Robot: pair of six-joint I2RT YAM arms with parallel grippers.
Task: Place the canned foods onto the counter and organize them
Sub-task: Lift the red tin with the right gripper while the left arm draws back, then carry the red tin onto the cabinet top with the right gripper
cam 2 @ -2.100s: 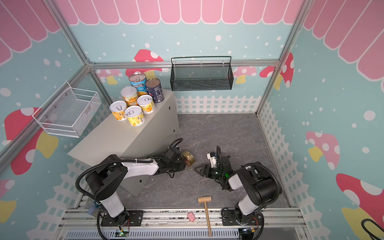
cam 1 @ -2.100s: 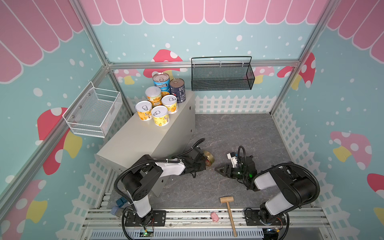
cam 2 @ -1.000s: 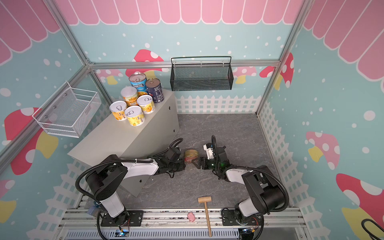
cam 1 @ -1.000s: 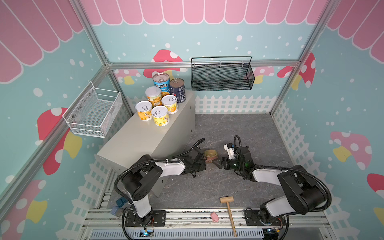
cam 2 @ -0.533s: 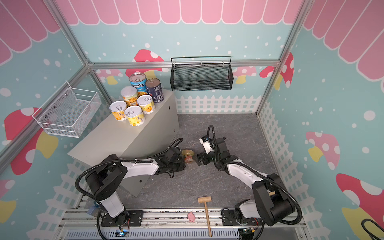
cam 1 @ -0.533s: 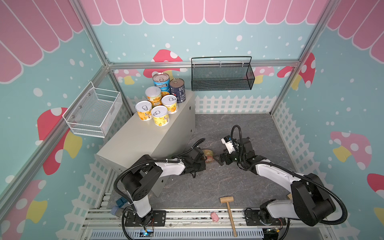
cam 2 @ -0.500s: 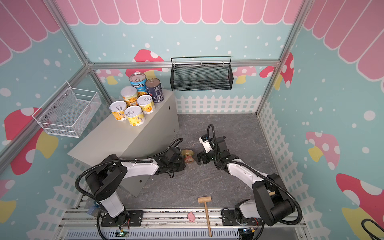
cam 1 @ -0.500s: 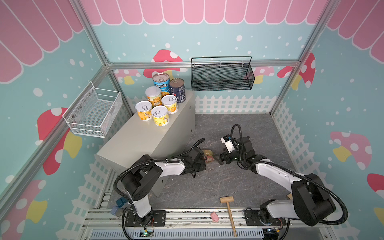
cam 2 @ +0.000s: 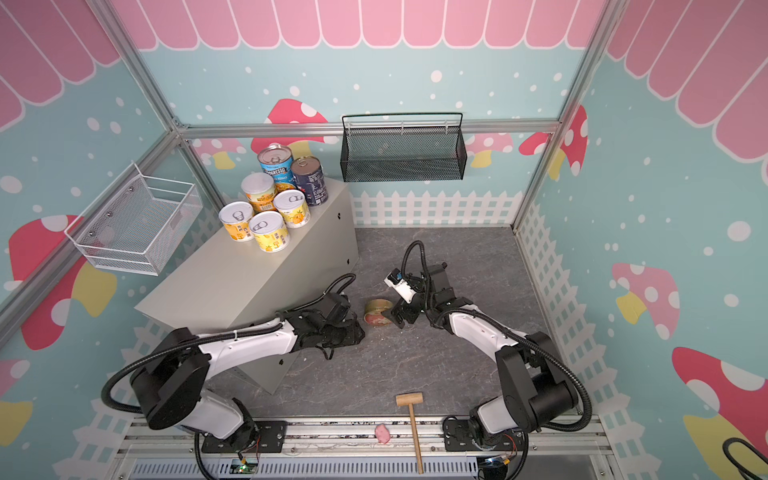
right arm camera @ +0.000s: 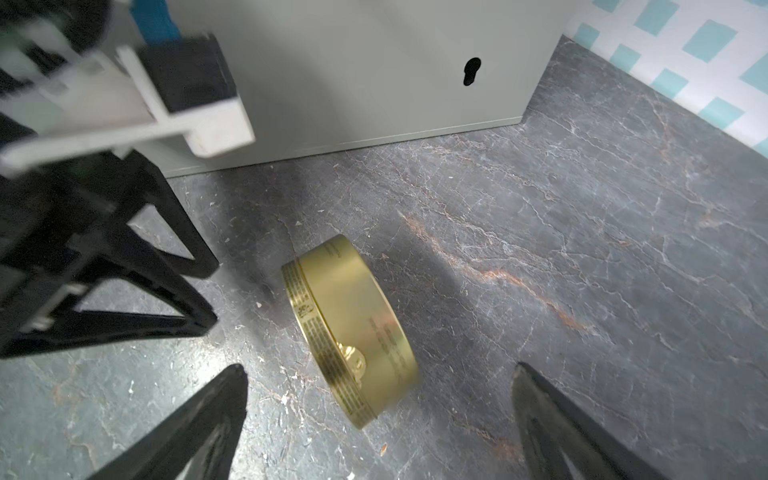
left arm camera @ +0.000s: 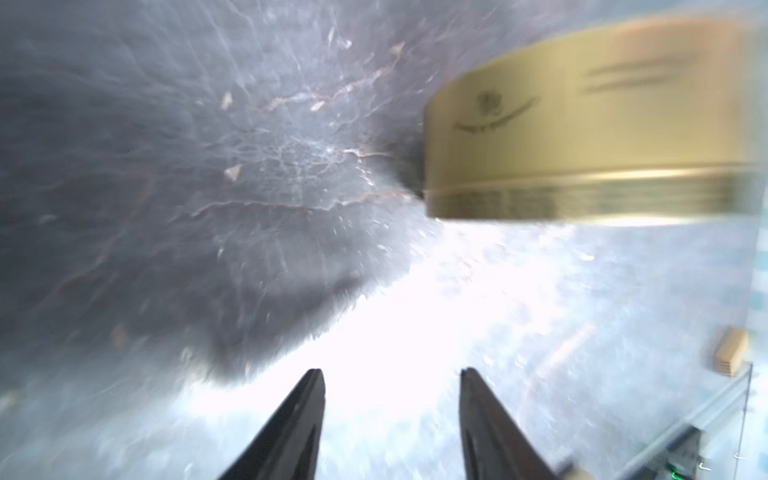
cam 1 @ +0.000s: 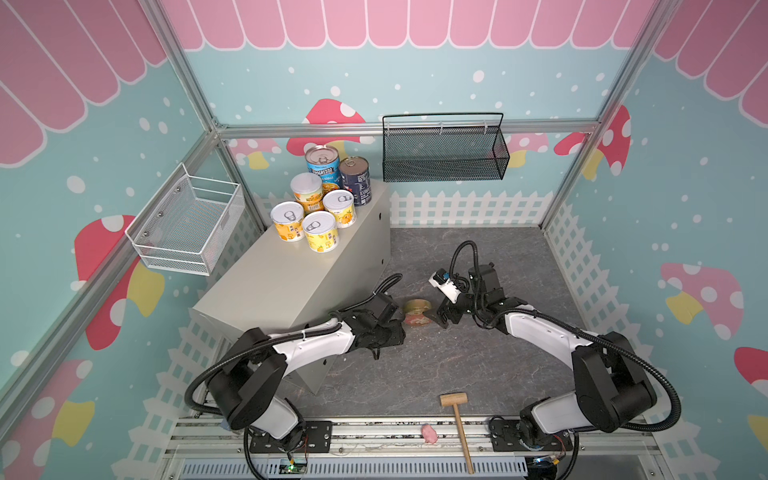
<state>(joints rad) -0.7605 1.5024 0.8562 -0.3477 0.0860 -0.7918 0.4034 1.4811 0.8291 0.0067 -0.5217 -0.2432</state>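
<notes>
Gold tin (cam 1: 417, 312) lies on the floor (cam 1: 457, 365) beside the counter (cam 1: 270, 282). Left tool (left arm camera: 391, 371) and right tool (right arm camera: 379, 367) flank it, both parted and empty.

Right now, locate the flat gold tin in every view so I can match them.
In a top view: flat gold tin on the floor, right of the counter.
In a top view: same spot, beside the counter.
Left wrist: blurred, beyond the left gripper, off to one side.
Right wrist: between the right gripper and the counter's wall.
Shared landmark: the counter, missing only from the left wrist view.
</notes>
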